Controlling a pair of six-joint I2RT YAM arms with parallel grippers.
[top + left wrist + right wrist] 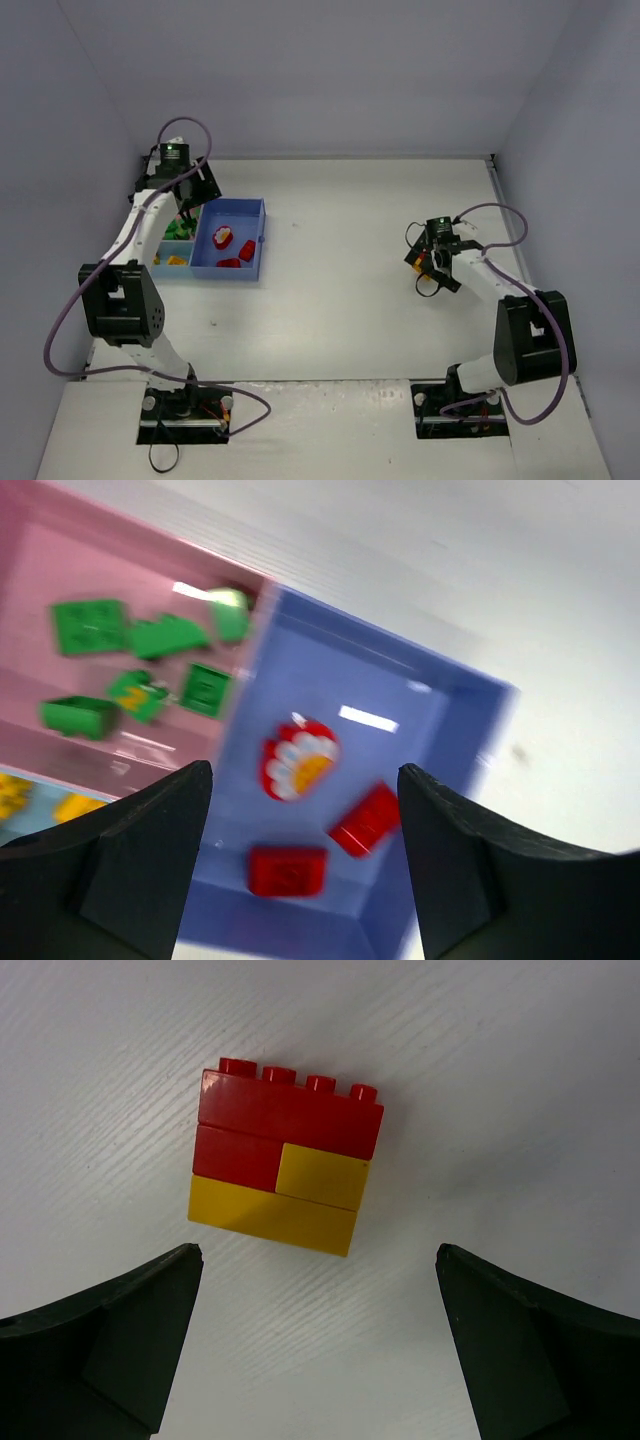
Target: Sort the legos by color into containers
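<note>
Right, the left gripper [305, 770] hangs above the joined trays at the far left of the table [340, 300]. Its fingers [150, 850] are spread wide and nothing sits between them, so that's an empty grasp. Straight below it is the blue tray [450, 740], holding 3 red pieces: a rounded one with a white and yellow face [298, 760], then 2 plain bricks, one [365, 818] just beside it and one [288, 870] nearer the tray's end wall. Sharing a wall with the blue one, the pink tray [40, 570] carries the green bricks [90, 625], 6 by my count (the wrist view is blurred). The light-blue tray [160, 263] sits at the pink one's near end, with yellow pieces [75, 805] in it.

Over on the right side, well apart from the trays, the right gripper [318, 1250] points down at the table with its fingers [110, 1340] as wide as they go, gripping nothing. Below it, lying on the bare surface, is a stack of bricks [285, 1165] still clipped together: red with 4 studs on top, a red and yellow middle row, yellow at the bottom. Neither finger touches it.
</note>
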